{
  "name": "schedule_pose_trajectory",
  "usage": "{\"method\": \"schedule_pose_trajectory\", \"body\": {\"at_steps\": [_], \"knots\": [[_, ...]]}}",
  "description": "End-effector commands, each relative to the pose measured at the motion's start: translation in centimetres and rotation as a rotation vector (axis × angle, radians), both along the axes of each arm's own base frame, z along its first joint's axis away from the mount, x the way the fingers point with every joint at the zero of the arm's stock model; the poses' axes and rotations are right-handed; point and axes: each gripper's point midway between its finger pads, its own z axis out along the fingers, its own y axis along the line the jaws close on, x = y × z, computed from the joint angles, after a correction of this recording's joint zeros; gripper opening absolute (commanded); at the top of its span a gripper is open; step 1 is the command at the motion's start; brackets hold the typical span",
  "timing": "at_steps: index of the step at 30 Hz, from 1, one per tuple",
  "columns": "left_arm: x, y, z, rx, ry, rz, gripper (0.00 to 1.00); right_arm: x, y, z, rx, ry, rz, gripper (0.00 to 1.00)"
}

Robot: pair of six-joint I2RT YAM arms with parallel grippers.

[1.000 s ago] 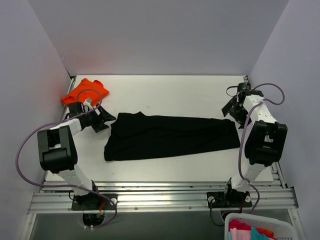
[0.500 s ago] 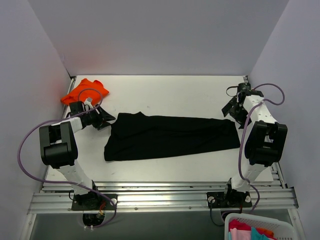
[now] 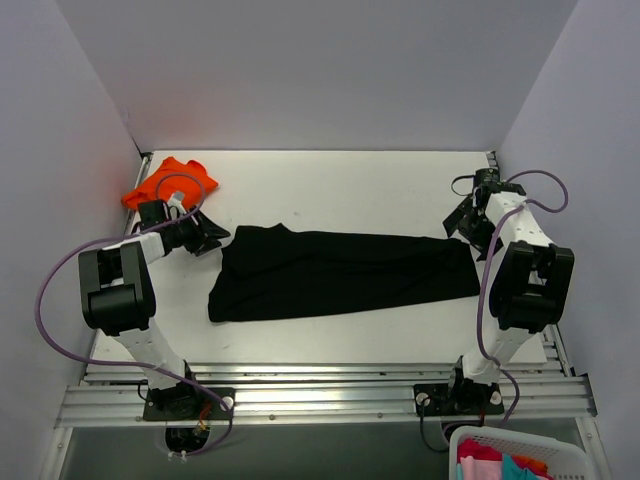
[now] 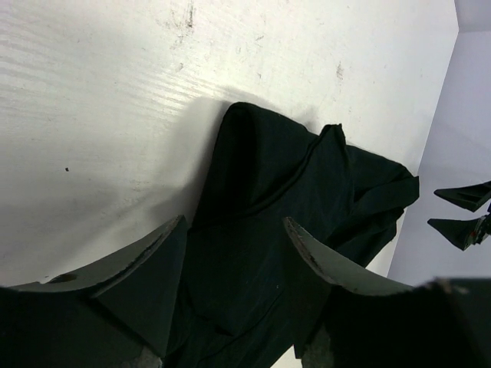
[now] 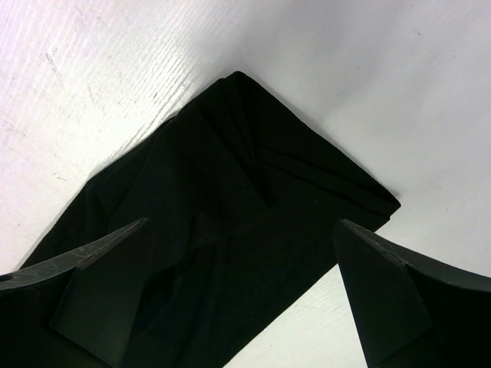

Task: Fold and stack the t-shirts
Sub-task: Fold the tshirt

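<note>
The black t-shirt (image 3: 345,272) lies as a long folded band across the middle of the white table (image 3: 330,185). The orange t-shirt (image 3: 170,180) sits crumpled at the far left corner. My left gripper (image 3: 208,236) is low at the black shirt's left end. In the left wrist view its jaws (image 4: 234,230) stand partly apart over the shirt's bunched corner (image 4: 284,169), with cloth in the gap. My right gripper (image 3: 462,216) hovers at the shirt's far right corner. It is wide open (image 5: 242,222) above that corner (image 5: 253,176) and holds nothing.
A white basket (image 3: 515,455) of coloured clothes sits below the table's near right corner. Grey walls close in the table on the left, right and back. A metal rail (image 3: 320,395) carrying both arm bases runs along the near edge.
My left gripper has crept a little to the right onto the black shirt's left end, and its jaws have narrowed. The right arm has barely moved.
</note>
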Motion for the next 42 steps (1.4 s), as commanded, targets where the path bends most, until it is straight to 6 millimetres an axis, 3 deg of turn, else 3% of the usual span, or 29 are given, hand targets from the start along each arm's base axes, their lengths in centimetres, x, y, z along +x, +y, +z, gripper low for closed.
{"method": "schedule_pose_trajectory", "body": {"at_steps": [1, 7, 23, 42], "knots": [[1.6, 1.2, 1.4, 0.047, -0.071, 0.017, 0.61, -0.7, -0.2, 0.8, -0.026, 0.002, -0.015, 0.98], [1.5, 1.3, 0.5, 0.046, -0.052, 0.026, 0.67, -0.8, -0.2, 0.8, -0.026, 0.003, -0.015, 0.98], [0.9, 0.9, -0.6, 0.021, -0.025, 0.015, 0.55, -1.0, 0.1, 0.6, -0.031, 0.016, -0.013, 0.98], [0.0, 0.3, -1.5, 0.005, 0.002, 0.002, 0.52, -1.7, 0.2, 0.5, -0.034, 0.015, -0.022, 0.98]]}}
